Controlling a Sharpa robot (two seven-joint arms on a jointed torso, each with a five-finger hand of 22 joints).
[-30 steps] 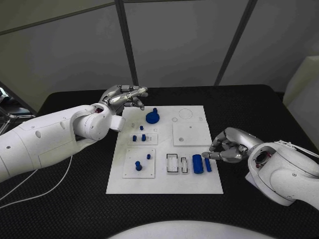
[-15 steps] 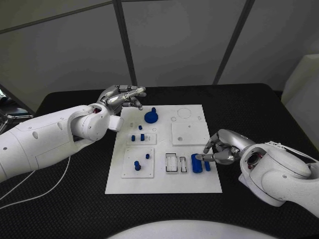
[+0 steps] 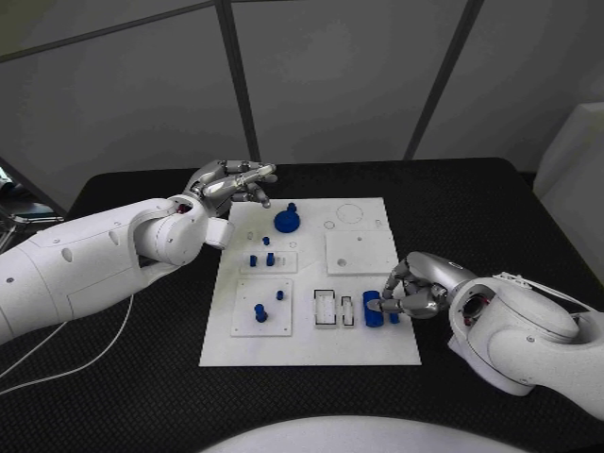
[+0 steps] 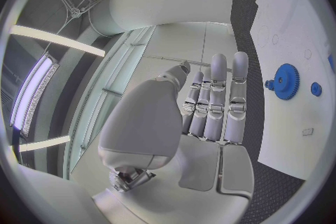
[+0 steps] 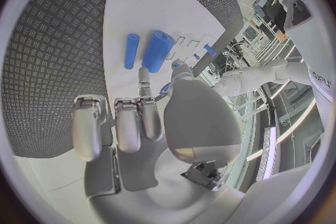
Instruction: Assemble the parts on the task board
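Two smooth blue cylinders [image 3: 373,309] on white task board [image 3: 316,342] | right robot hand [image 3: 418,288] curled, empty | left robot hand [image 3: 230,181] spread

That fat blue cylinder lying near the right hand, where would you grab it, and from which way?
Probably across its round sides near the middle, coming down from above. The thick blue cylinder lies flat on the task board, long axis running away from the robot, with a thinner blue rod close beside it on the right hand's side, so fingers must slip between them.
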